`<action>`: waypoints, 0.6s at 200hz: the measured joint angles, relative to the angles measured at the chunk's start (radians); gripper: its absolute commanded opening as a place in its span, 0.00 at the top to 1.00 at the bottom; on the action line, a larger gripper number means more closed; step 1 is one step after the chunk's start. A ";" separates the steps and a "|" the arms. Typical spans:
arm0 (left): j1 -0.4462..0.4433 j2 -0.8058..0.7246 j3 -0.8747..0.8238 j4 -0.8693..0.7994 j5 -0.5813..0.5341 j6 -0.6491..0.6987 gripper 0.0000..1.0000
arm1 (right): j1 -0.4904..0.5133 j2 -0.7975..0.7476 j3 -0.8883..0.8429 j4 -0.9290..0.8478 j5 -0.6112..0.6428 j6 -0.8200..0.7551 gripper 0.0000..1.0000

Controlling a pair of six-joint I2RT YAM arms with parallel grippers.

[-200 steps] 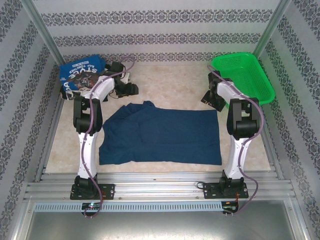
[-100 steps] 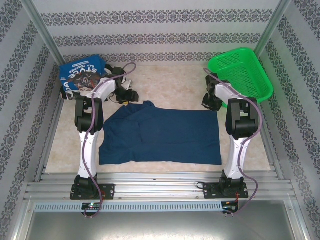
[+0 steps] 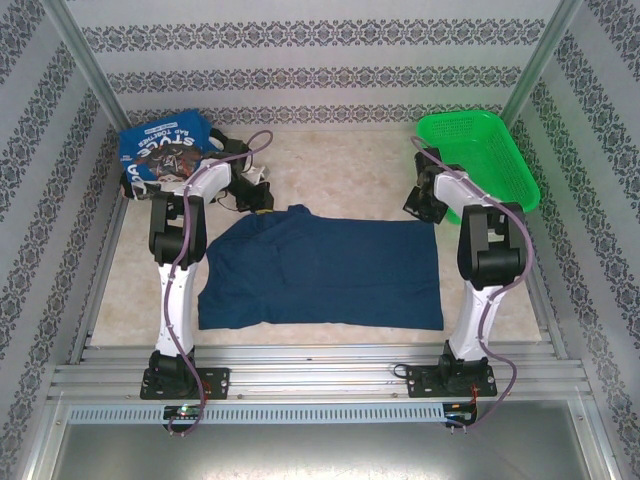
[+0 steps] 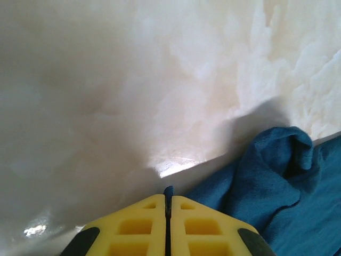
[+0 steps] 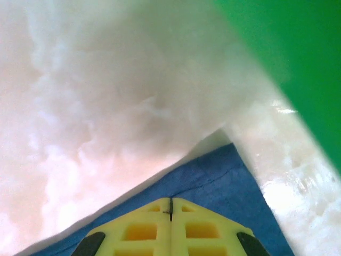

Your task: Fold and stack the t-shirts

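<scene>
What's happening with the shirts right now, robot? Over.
Left gripper: jaws shut on far left edge of flat navy blue cloth t-shirt. Right gripper: jaws shut at its far right corner. Green plastic mesh basket close beside it.

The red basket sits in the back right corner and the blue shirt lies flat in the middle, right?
Almost. The basket is green, not red, as the top external view shows. The blue shirt does lie flat in the middle.

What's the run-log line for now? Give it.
stage: fold start | dark blue t-shirt spread flat | left jaws shut on far-left edge | right jaws shut at far-right corner
</scene>
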 measured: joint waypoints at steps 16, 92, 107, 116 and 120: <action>0.000 -0.044 -0.044 0.041 -0.006 -0.003 0.93 | 0.000 -0.034 -0.018 0.016 -0.009 0.000 1.00; 0.000 -0.313 -0.269 0.214 -0.092 -0.002 0.92 | 0.002 -0.093 -0.048 0.054 -0.047 -0.003 0.85; 0.000 -0.347 -0.309 0.242 -0.131 0.003 0.92 | 0.008 -0.093 -0.051 0.054 -0.049 0.002 0.71; 0.000 -0.367 -0.332 0.256 -0.154 0.007 0.92 | 0.013 -0.093 -0.051 0.053 -0.050 0.014 0.66; 0.000 -0.377 -0.343 0.263 -0.165 0.010 0.92 | 0.014 -0.093 -0.051 0.053 -0.049 0.012 0.65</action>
